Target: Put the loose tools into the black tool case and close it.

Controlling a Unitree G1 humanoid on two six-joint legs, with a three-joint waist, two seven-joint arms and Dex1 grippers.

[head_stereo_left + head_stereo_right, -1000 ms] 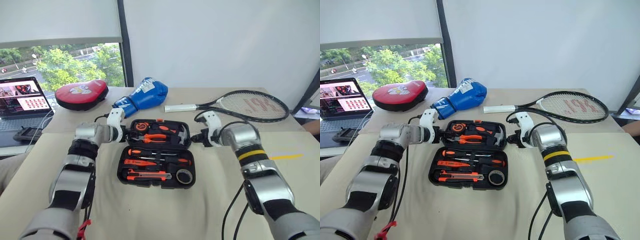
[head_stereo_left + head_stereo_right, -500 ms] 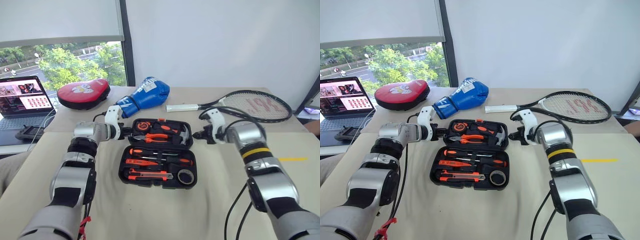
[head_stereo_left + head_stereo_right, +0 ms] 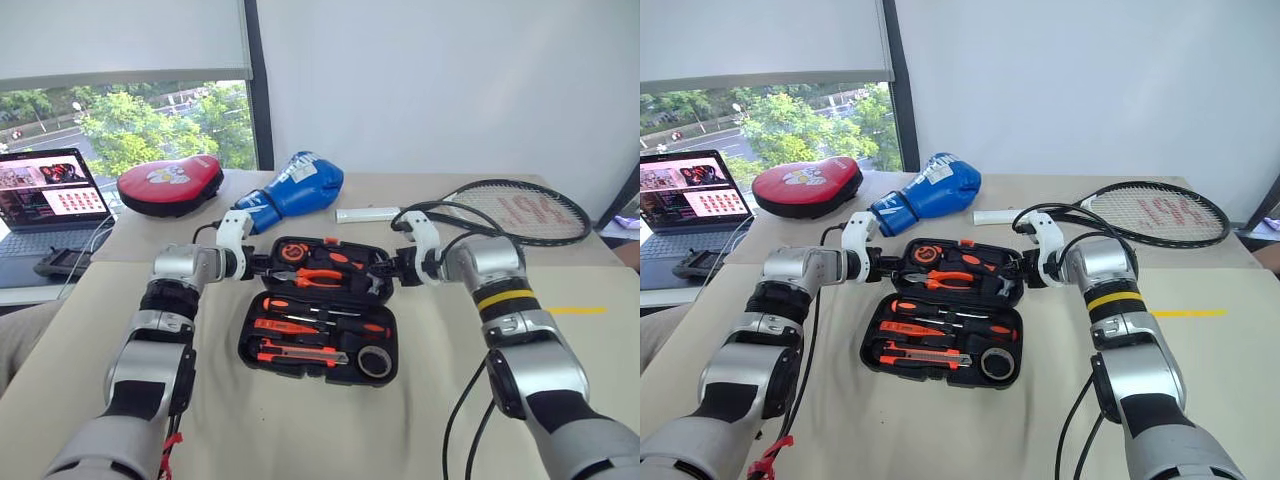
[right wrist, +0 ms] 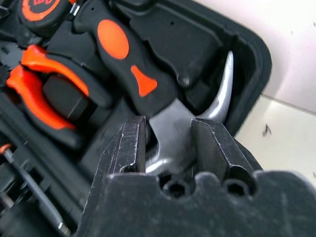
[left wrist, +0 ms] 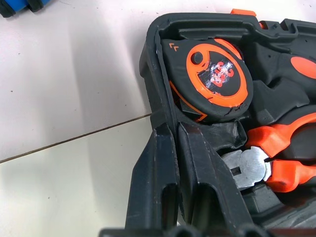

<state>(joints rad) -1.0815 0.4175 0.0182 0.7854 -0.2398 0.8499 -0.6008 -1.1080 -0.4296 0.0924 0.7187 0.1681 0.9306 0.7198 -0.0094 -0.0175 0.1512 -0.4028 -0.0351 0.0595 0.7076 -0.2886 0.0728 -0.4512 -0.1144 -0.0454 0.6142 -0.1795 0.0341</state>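
Observation:
The black tool case (image 3: 246,345) lies open on the table. Its near half holds two black-and-orange screwdrivers (image 3: 318,304), a red tester screwdriver (image 3: 283,326), the utility knife (image 3: 300,353) and the grey tape roll (image 3: 375,362). The far half holds a tape measure (image 5: 217,74), pliers (image 3: 318,277) and a hammer (image 4: 148,84). My left gripper (image 3: 262,266) is shut on the far half's left rim (image 5: 158,106). My right gripper (image 3: 396,268) is open at its right rim (image 4: 259,74), with the hammer's steel head between the fingers (image 4: 131,148).
Behind the case lie a blue boxing glove (image 3: 297,188), a red pad (image 3: 170,183) and a tennis racket (image 3: 512,212). An open laptop (image 3: 45,195) and a small black device (image 3: 62,264) sit at the far left. A seam crosses the table under the case.
The left gripper has shut on the case's left rim. The right gripper has moved left onto the right rim and risen slightly. The camera has shifted a little.

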